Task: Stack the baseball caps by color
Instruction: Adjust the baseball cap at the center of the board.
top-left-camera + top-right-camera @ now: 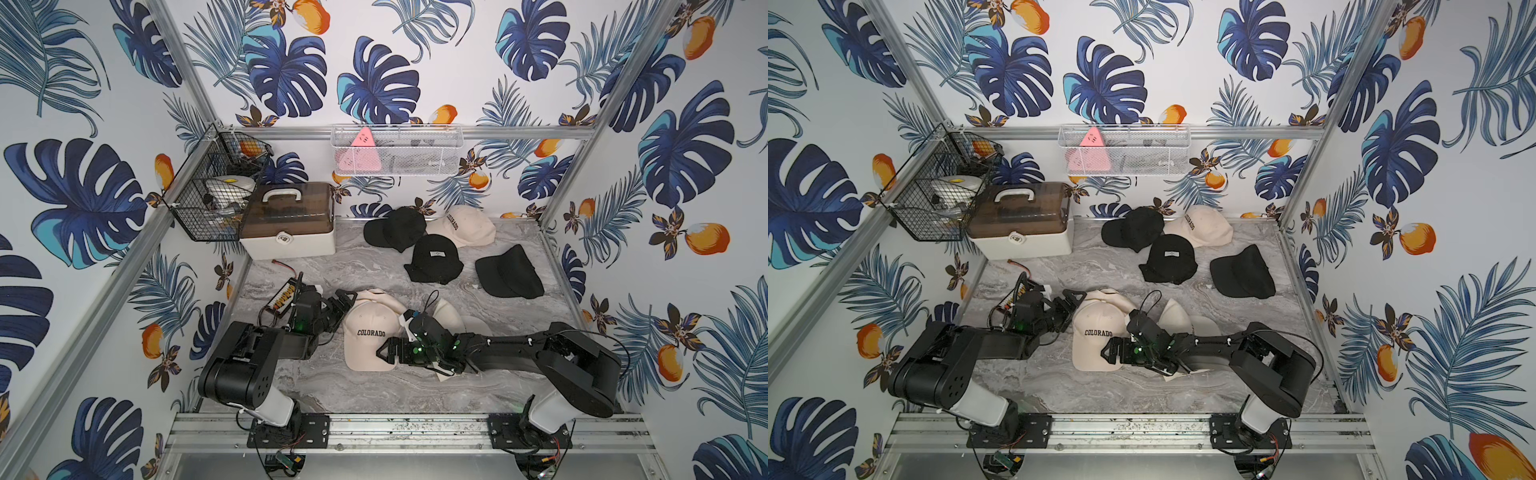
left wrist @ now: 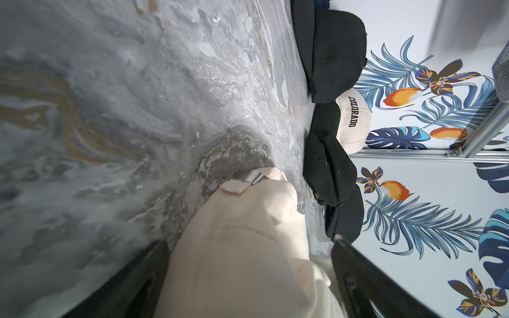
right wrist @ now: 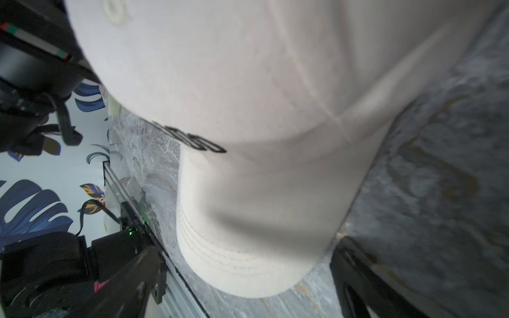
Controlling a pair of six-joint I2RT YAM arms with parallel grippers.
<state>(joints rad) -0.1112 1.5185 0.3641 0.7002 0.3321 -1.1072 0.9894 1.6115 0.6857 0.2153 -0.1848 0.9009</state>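
Both pincers stand wide open and grip nothing. The left pincer [image 2: 250, 242] straddles the strap end of the front cream cap [image 1: 368, 336]. The right pincer [image 3: 248, 247] straddles its brim from the other side. I cannot tell whether any finger touches the fabric.

This cap lies crown up at the front middle of the bench [image 1: 374, 395], with "COLORADO" showing. A second cream cap [image 1: 451, 313] lies just beside it, partly hidden by the right arm.

The rest lie well apart at the back right. The back cream cap [image 1: 467, 226] touches the back black cap [image 1: 399, 226], and the logo black cap [image 1: 434, 257] lies against both. The right black cap [image 1: 509, 272] lies near them, by the bench's right edge.
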